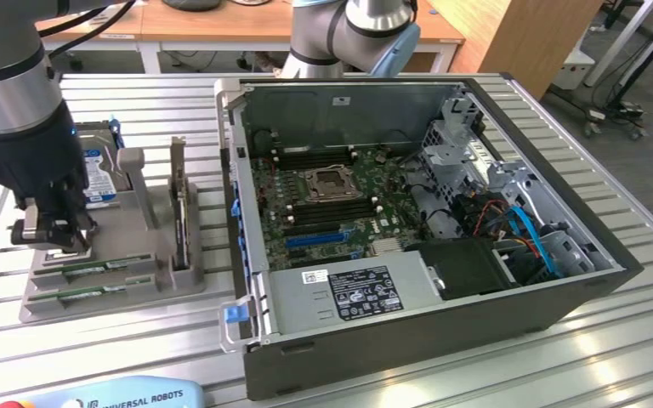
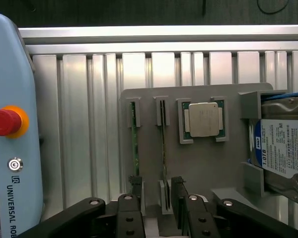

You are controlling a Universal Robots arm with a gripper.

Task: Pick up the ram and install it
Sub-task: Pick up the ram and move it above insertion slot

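Two rams stand on edge in slots of a grey holder (image 2: 149,106): one green ram (image 2: 134,144) and a second ram (image 2: 163,144) beside it. In the exterior view they show as green strips (image 1: 102,266) at the holder's near end. My gripper (image 2: 156,196) hangs open just above the holder, and its black fingers (image 2: 178,191) straddle the end of the second ram without touching it. In the exterior view the gripper (image 1: 60,245) is low over the holder (image 1: 133,293), to the left of the open computer case (image 1: 417,340). The motherboard (image 1: 303,212) with its long memory slots lies inside the case.
A square silver processor (image 2: 203,120) and a blue-labelled hard drive (image 2: 283,148) also sit in the holder. A teach pendant (image 2: 15,148) with a red stop button lies on the slatted aluminium table (image 2: 79,124) beside the holder. Cables and a drive cage fill the case's far side.
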